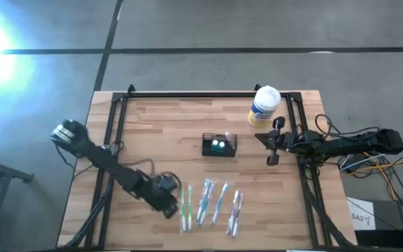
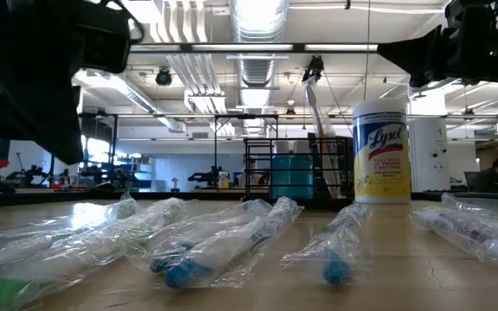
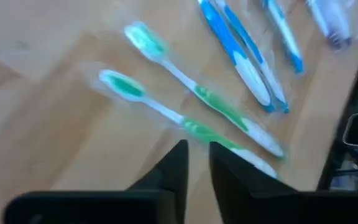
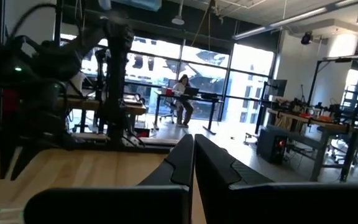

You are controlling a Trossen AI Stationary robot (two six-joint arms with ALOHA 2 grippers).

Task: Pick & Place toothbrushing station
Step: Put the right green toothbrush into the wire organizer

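Caddy first: small black rectangular wire-mesh toothbrushing station (image 1: 219, 145) stands upright near the middle of the light wooden tabletop (image 1: 166, 126), two white-capped teal bottles inside. Long axis runs left-right across the table in the high view; open top faces up. In the low view it shows as a dark wire frame (image 2: 275, 173) far back, just beside the white cylindrical Lysol canister with yellow label (image 2: 380, 151), which in the high view sits toward the back right corner (image 1: 264, 106), apart from the caddy.

Wrapped toothbrushes in clear plastic (image 1: 208, 203) lie in a row along the front edge, handles pointing roughly front-to-back, well short of the caddy. Green-and-white pair (image 3: 191, 109) lies closest to the left arm, blue ones beyond.

Left gripper (image 3: 197, 168) hovers low over the front-left of the table, right at the green toothbrushes; fingers a narrow gap apart, nothing between them, one finger (image 3: 176, 165) just beside a brush handle. From here the caddy lies farther back and to the right, past the brushes.

Right gripper (image 1: 272, 143) hangs at the right side of the table, level with the caddy's short end, fingers pressed together and empty (image 4: 193, 158).

Judgement: right arm looks nearer to the caddy and lines up with its long axis; left arm is nearer to the brushes. Caddy not yet touched.
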